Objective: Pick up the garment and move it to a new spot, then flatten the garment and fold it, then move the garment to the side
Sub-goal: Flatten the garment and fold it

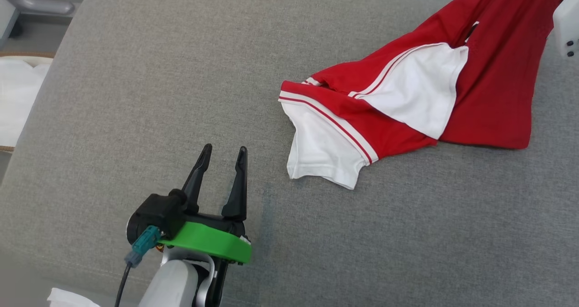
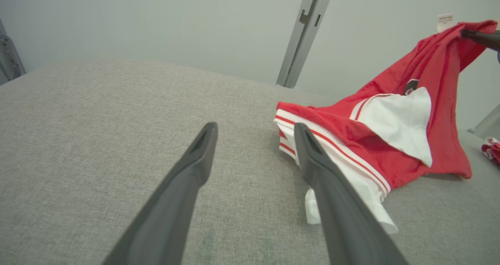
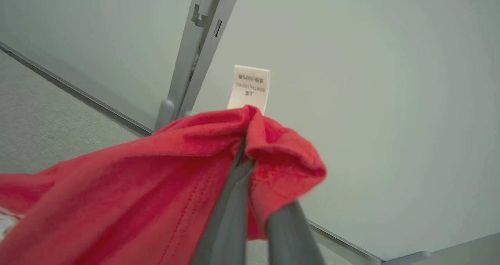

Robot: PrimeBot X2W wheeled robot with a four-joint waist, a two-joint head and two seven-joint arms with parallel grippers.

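The garment (image 1: 407, 99) is a red and white shirt with striped trim, lying on the grey padded table (image 1: 158, 94) at the right. Its far red end is lifted off the surface. My right gripper (image 3: 244, 155) is shut on that raised red edge, next to a white care label (image 3: 250, 87). The left wrist view has the same pinch at its upper right, right gripper (image 2: 482, 38) on garment (image 2: 390, 140). My left gripper (image 1: 225, 149) hovers open over bare table, left of the white sleeve, holding nothing. In its own view the left gripper (image 2: 254, 126) points past the sleeve's edge.
A pale part of the right arm (image 1: 565, 22) sits at the top right corner. White cloth in a bin (image 1: 18, 99) lies off the table's left edge. A metal post (image 2: 304, 34) stands against the wall behind. A small red and white item (image 2: 493, 150) lies far right.
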